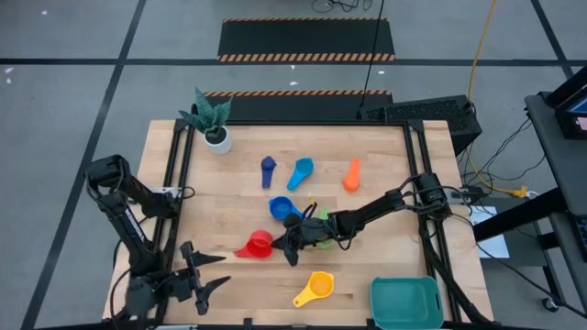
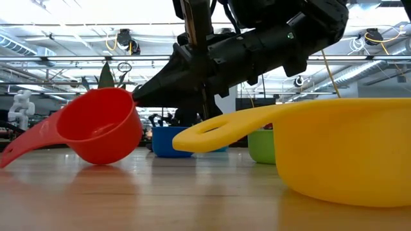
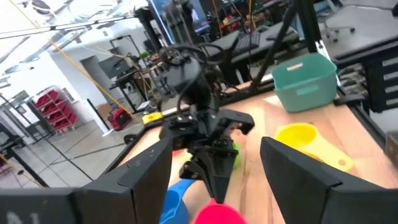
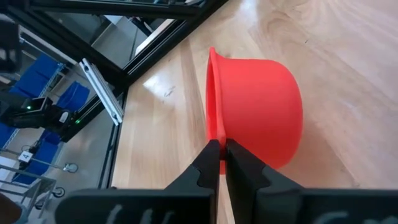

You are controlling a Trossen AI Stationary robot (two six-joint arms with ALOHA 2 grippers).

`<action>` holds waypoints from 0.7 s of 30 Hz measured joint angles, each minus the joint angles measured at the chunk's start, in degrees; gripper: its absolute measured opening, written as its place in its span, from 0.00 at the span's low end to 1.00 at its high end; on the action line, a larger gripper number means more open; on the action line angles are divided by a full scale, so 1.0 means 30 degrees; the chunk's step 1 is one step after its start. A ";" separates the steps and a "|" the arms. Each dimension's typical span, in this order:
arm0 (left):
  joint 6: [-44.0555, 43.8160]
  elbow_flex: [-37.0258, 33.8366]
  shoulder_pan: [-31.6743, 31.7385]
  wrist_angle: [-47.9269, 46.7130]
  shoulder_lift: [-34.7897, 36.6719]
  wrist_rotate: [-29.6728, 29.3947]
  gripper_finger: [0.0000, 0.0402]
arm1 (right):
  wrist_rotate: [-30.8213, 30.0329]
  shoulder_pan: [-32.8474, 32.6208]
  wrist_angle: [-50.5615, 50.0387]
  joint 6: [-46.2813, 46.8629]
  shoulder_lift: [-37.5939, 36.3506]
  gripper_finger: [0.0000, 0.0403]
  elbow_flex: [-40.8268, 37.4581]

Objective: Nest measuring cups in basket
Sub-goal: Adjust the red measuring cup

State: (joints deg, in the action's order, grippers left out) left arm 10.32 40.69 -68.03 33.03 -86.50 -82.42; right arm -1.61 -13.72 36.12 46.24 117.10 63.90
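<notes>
The red cup lies tipped on the table's near middle, and my right gripper is shut on it from the right. The low view shows the red cup with its handle slanting down to the table. The yellow cup lies nearer, the blue farther, and the green is partly under my right arm. Navy, light blue and orange cups lie in a far row. The teal basket sits at the near right corner. My left gripper is moving and opening at the near left. My right gripper pinches the red cup's rim between its two fingers, on the side away from the handle. The fingers come slanting down from the table's right. The cup is tilted, its bowl and its handle's end on the table.
A white plant pot stands at the far left corner. Black frame rails run along the table's left and right sides. Bare wood shows between the red cup and my left gripper, and between the yellow cup and the basket.
</notes>
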 joint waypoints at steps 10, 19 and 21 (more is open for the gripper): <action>-0.9566 -0.0007 0.2023 -0.8102 -0.0015 0.3703 0.84 | -0.0936 0.0046 -0.0016 -0.0087 0.0000 0.02 0.0000; -1.6189 -0.0015 0.3756 -1.5215 -0.0415 0.7953 0.81 | -0.0947 0.0052 -0.0138 -0.0179 0.0000 0.02 -0.0007; -1.7331 -0.0015 0.4186 -1.6188 -0.0415 0.9478 0.80 | -0.0947 0.0057 -0.0141 -0.0211 0.0000 0.01 -0.0007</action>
State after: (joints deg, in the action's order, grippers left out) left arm -41.67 40.64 -55.48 -15.53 -87.74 -53.99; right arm -4.45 -13.55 35.70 45.60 117.10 63.88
